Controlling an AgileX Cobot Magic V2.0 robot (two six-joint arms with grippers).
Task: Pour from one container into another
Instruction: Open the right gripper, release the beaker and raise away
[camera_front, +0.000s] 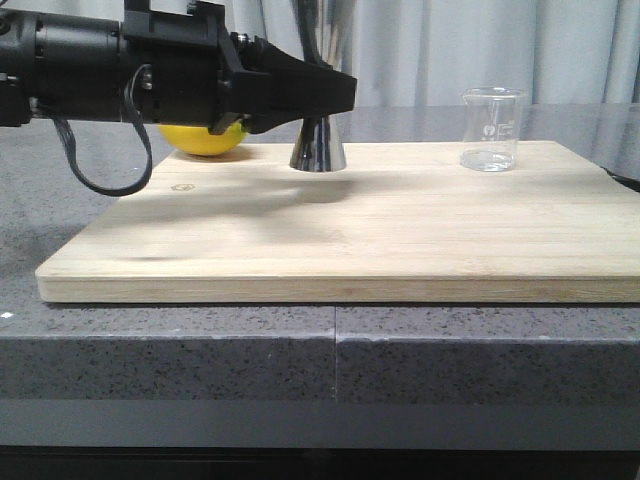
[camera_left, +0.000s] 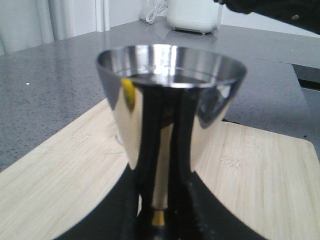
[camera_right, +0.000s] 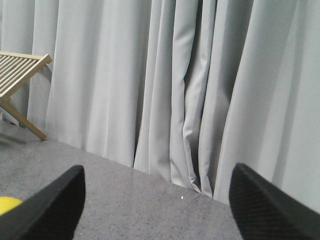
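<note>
Front view: left gripper (camera_front: 325, 95) jaws clamped on jigger (camera_front: 318, 145) waist | jigger upright just above board (camera_front: 350, 235) | beaker (camera_front: 491, 129) far right | right gripper (camera_right: 157, 200) jaws apart, empty

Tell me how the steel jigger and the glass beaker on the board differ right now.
The jigger is shiny opaque steel with a flared hourglass shape; the beaker is clear, straight-sided glass with white printed marks. The jigger rises taller than the beaker. The left hand is at the jigger's waist, while the beaker stands alone. Both are upright, but only the beaker stands on the wooden board.
</note>
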